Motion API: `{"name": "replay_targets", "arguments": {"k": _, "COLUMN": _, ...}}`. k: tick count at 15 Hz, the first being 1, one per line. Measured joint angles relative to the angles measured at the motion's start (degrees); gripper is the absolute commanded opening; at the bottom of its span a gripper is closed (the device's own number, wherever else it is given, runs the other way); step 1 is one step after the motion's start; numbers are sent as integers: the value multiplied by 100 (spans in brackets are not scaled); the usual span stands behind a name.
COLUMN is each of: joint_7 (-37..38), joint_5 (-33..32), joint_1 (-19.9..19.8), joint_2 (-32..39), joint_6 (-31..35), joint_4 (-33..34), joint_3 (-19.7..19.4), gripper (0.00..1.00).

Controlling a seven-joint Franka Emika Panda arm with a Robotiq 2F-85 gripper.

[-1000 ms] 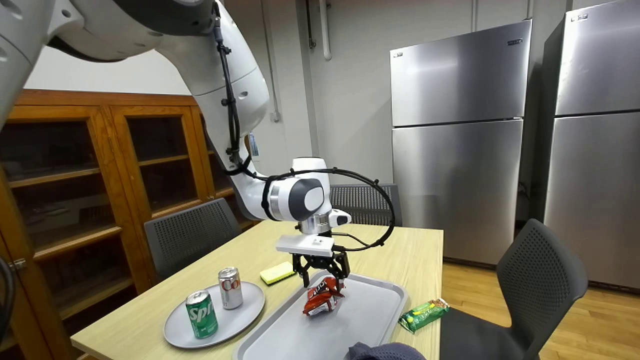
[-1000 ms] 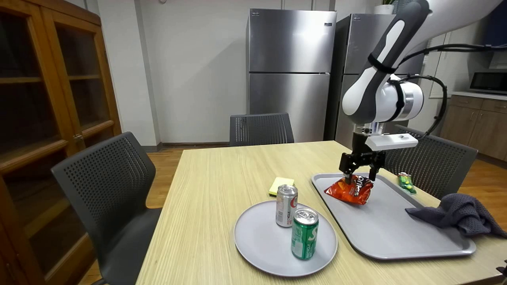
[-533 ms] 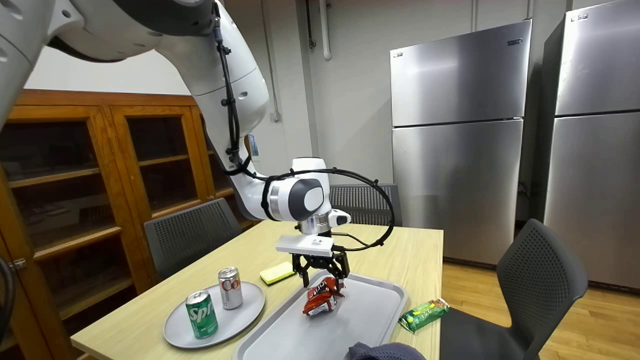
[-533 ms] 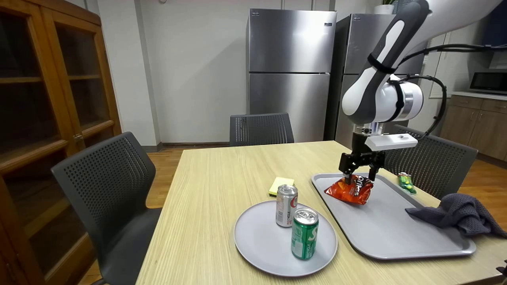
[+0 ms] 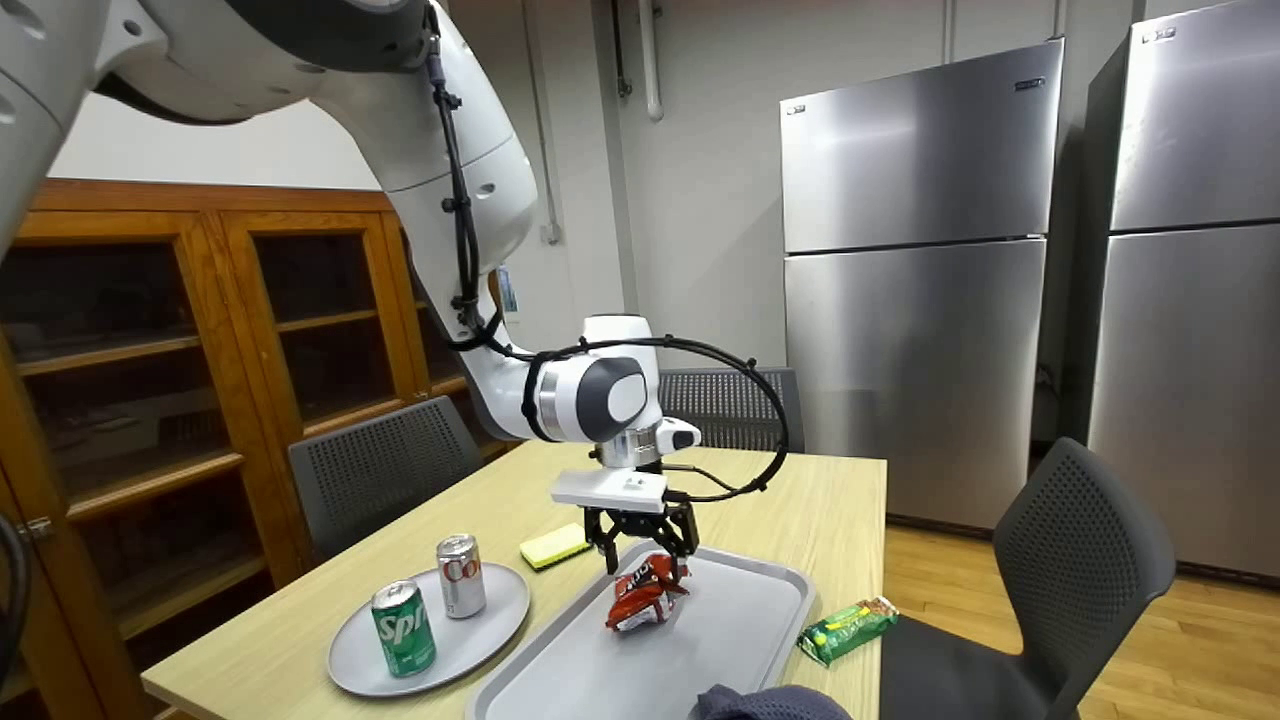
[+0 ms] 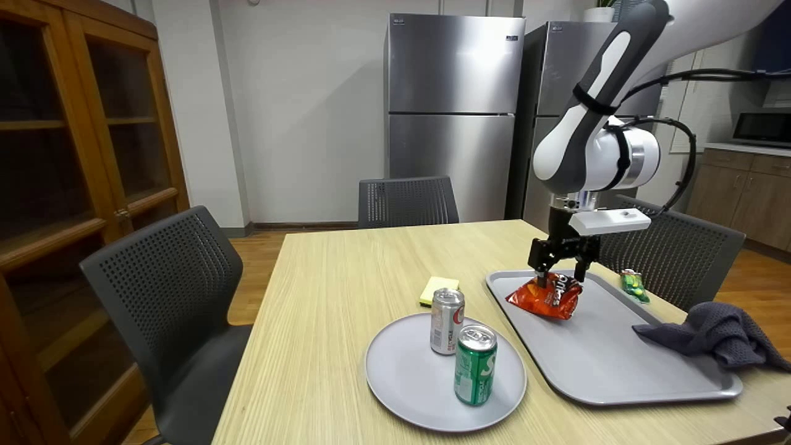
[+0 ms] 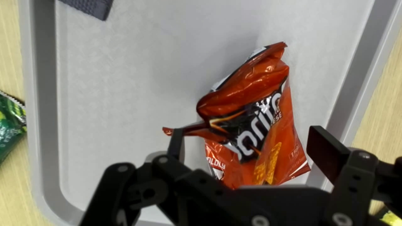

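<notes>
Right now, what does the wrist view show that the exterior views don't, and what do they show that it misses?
Only the wrist view: the yellow chips printed on the red bag.
Only the exterior views: the plate with a green can and a silver can, the white arm, a steel fridge and dark chairs.
Shared: that bag, the open gripper, the tray, the green packet, the dark cloth and the sponge, seemingly just its corner in the wrist view.

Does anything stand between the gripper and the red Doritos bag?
Nothing visible: in the wrist view, the red Doritos bag on the gray tray is framed by the open gripper, with no other thing between.
</notes>
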Motion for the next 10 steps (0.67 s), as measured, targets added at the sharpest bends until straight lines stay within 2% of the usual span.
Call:
{"name": "replay_targets", "arguments": {"k": 2, "joint_7": 0, "joint_5": 0, "joint_1": 0, "joint_2": 0, "joint_6": 5, "joint_4": 0, "joint_3": 0, "gripper": 100}}
{"name": "replay_targets", "arguments": {"k": 3, "joint_7": 0, "joint_5": 0, "joint_1": 0, "joint_2": 0, "joint_6": 12, "joint_4": 0, "joint_3": 0, "gripper": 75}}
{"name": "replay_targets", "arguments": {"k": 5, "joint_7": 0, "joint_5": 0, "joint_1": 0, "joint_2": 0, "joint_6": 54, "joint_4": 0, "joint_3": 0, "gripper": 66}}
{"name": "replay_targets", "arguments": {"k": 10, "joint_7": 0, "joint_5": -123, "joint_1": 1, "joint_2": 0, "joint_6": 401, "joint_4": 11, "joint_3": -49, "gripper": 25}}
